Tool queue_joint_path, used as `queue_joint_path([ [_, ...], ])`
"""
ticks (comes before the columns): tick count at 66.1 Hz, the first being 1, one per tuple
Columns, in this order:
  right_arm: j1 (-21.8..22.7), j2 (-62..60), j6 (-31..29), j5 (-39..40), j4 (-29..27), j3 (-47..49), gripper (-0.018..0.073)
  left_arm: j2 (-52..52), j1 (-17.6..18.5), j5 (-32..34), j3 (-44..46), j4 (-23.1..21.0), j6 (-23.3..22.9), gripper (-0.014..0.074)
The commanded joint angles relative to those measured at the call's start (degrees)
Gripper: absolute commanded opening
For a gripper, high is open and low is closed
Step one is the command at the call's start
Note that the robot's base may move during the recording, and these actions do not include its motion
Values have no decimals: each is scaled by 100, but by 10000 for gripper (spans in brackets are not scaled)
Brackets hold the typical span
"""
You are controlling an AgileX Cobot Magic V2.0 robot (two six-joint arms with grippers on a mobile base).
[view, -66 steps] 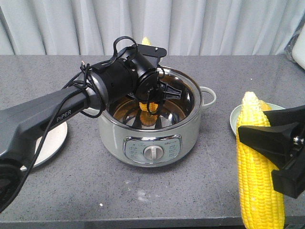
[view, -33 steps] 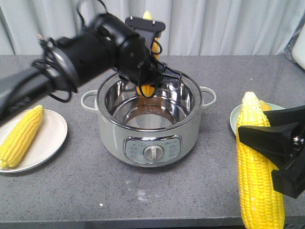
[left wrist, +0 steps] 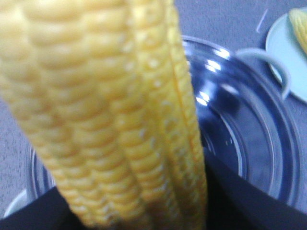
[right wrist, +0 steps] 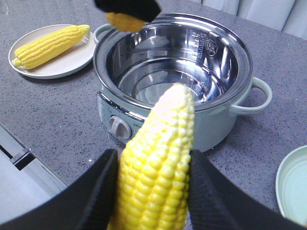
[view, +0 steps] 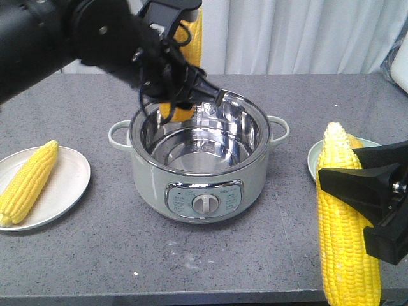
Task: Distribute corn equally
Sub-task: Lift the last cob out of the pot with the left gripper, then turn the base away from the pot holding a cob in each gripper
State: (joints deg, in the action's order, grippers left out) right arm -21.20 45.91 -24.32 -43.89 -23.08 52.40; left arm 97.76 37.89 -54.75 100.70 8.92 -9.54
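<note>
While my left end effector (view: 180,89) clamps the left cob (view: 193,38) upright, pot (view: 204,185) just below, my right end effector (right wrist: 152,191) clamps the right cob (right wrist: 160,143). Judged stiff, weighty, rounded and slip-prone, so mid-length holds suit.

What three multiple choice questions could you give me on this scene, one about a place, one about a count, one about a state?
1. Where is the cob in the left gripper?
A. above the pot's back rim
B. flat on the counter
C. under the pot

2. How many cobs lie on the left plate?
A. none
B. one
C. three

3. What is the pot's state?
A. lidded
B. filled with corn
C. open and empty

Answers:
1 A: the gripper holds it in the air over the rim.
2 B: a single cob lies there.
3 C: no lid, and its bare steel inside shows.
</note>
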Motion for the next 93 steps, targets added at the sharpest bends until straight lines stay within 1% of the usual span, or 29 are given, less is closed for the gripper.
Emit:
queue_joint_path([
  [1, 25, -28, -49, 355, -86, 144, 151, -782, -46, 595, -499, -99, 235, 293],
  [6, 25, -28, -49, 355, -86, 144, 151, -1149, -173, 689, -975, -367, 500, 293],
  [10, 25, -28, -49, 355, -86, 144, 151, -1413, -362, 797, -1318, -630, 701, 293],
  [13, 25, -28, -49, 355, -86, 144, 151, -1644, -496, 874, -1590, -892, 1035, 293],
  [17, 25, -28, -49, 355, -86, 144, 151, -1908, -671, 957, -1878, -1277, 1361, 293],
  [19, 25, -28, -49, 355, -86, 144, 151, -2079, -761, 1016, -2025, -1481, 1612, 293],
  [20, 25, -28, -49, 355, -86, 144, 151, -2146, -789, 1052, -2134, -1631, 1808, 293],
  [21, 25, -28, -49, 355, -86, 144, 151, -2211, -821, 1067, -2169, -1677, 1880, 293],
  [22, 25, -28, -49, 355, -86, 144, 151, -2274, -848, 1115, -2276, -1816, 2089, 293],
  [26, 25, -28, -49, 355, -86, 144, 151, -2569, -958, 1273, -2603, -2196, 2576, 293],
  [28, 25, -28, -49, 355, -86, 144, 151, -2695, -996, 1334, -2745, -2346, 2865, 293],
  [31, 25, -28, -49, 355, -86, 144, 151, -2913, -1039, 1395, -2963, -2556, 3108, 293],
  [34, 25, -28, -49, 355, -86, 144, 151, -3095, -1060, 1423, -3211, -2760, 3475, 293],
  [39, 25, -28, -49, 355, -86, 144, 151, -3386, -1065, 1518, -3561, -2950, 3739, 293],
  [46, 25, -28, -49, 355, -86, 144, 151, -3766, -1065, 1638, -3973, -3041, 3780, 293],
  [58, 25, -28, -49, 351, -86, 144, 151, -4140, -1065, 1844, -4348, -3019, 3787, 293],
  [63, 25, -28, -49, 351, -86, 144, 151, -4165, -1065, 1896, -4360, -2922, 3782, 293],
  [76, 25, -28, -49, 351, -86, 144, 151, -4165, -1065, 1675, -4355, -2936, 3770, 293],
  [93, 25, -28, -49, 356, -86, 144, 151, -4165, -1065, 1669, -4355, -2936, 3770, 293],
])
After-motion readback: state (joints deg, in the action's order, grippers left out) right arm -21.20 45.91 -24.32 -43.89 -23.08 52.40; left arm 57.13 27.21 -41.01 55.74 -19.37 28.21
